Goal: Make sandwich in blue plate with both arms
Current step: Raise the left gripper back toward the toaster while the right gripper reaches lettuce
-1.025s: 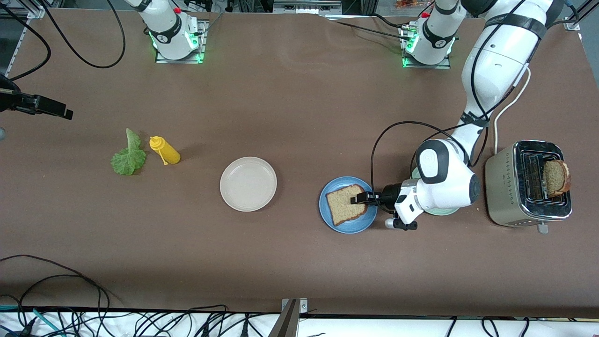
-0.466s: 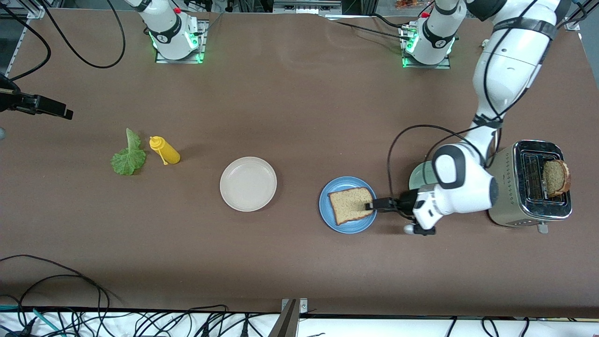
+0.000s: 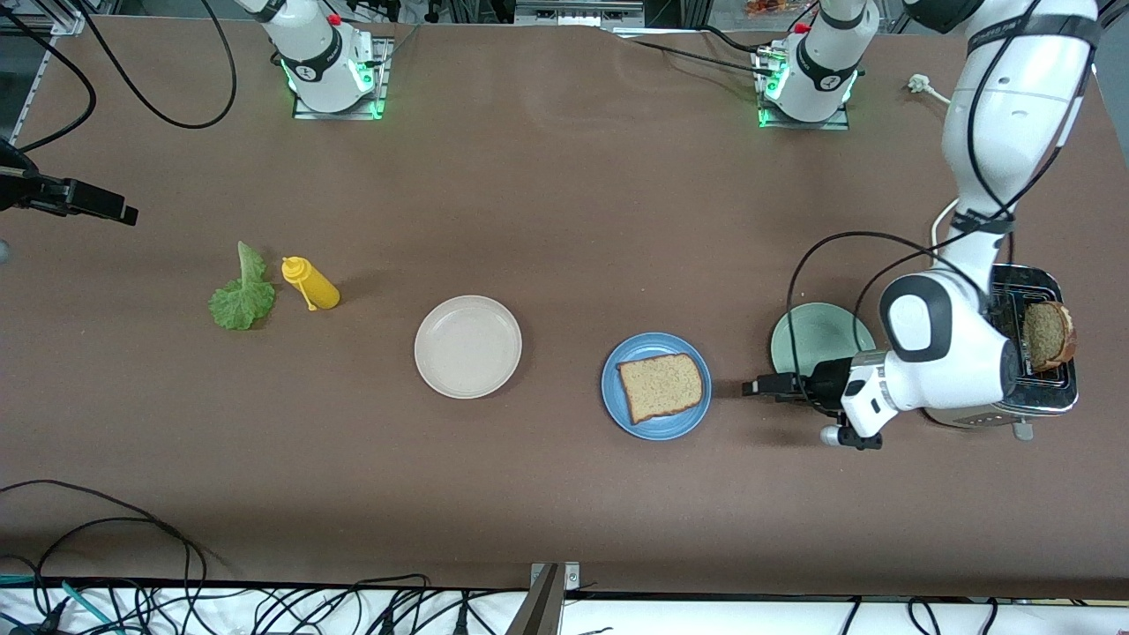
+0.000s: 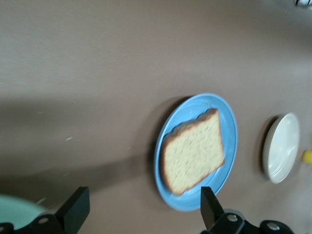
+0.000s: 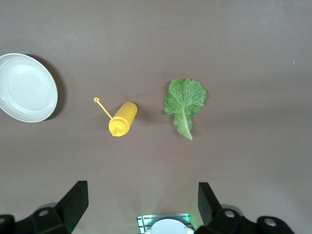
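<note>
One brown toast slice (image 3: 661,386) lies flat on the blue plate (image 3: 617,401). It also shows in the left wrist view (image 4: 193,152) on the plate (image 4: 230,119). My left gripper (image 3: 751,386) is open and empty, low over the table between the blue plate and the toaster, its fingers apart (image 4: 142,202). A second toast slice (image 3: 1048,333) stands in the toaster (image 3: 961,370). The green lettuce leaf (image 3: 240,298) lies toward the right arm's end of the table. My right gripper (image 5: 141,197) is open and empty, waiting high over the lettuce (image 5: 184,103).
A yellow squeeze bottle (image 3: 310,283) lies beside the lettuce, also in the right wrist view (image 5: 123,118). A cream-white plate (image 3: 467,346) sits mid-table. A pale green plate (image 3: 816,339) sits between the blue plate and the toaster. Cables run along the table's near edge.
My left gripper has let go of the toast slice and drawn back from the blue plate toward the toaster. The slice now lies flat on the plate. The right arm has not moved.
</note>
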Motion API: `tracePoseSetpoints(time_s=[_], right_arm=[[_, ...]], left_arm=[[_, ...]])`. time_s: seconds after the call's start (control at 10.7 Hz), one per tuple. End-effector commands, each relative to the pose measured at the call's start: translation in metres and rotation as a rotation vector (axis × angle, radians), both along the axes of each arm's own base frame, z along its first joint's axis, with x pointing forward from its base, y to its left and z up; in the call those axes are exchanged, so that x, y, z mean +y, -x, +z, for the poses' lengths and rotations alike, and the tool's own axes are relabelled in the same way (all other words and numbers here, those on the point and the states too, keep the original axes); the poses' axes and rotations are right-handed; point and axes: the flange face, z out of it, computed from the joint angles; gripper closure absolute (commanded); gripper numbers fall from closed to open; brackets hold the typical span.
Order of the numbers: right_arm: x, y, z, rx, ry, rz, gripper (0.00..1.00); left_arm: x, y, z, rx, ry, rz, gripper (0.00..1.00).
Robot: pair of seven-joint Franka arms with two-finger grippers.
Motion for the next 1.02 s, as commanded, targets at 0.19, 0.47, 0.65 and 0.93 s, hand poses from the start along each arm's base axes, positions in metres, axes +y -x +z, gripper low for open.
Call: tracePoseSetpoints(time_s=[0.19, 0.47, 0.65, 0.93], right_arm=[[0.007, -0.001, 0.003, -0.009, -0.05, 0.013, 0.0], [0.027, -0.009, -0.009, 0.008, 0.009, 0.057, 0.0], [0.043, -0.017, -0.025, 0.017, 0.05, 0.099, 0.0], [0.053, -0.031, -0.067, 0.004, 0.16, 0.233, 0.0]], left_arm=[[0.059, 0.031, 0.146, -0.005, -0.482, -0.208, 0.0], [0.072, 0.064, 0.231, 0.043, -0.666, -0.17, 0.0], [0.074, 0.089, 0.274, 0.067, -0.677, -0.167, 0.0], [0.07, 0.131, 0.345, 0.027, -0.699, -0.139, 0.0]])
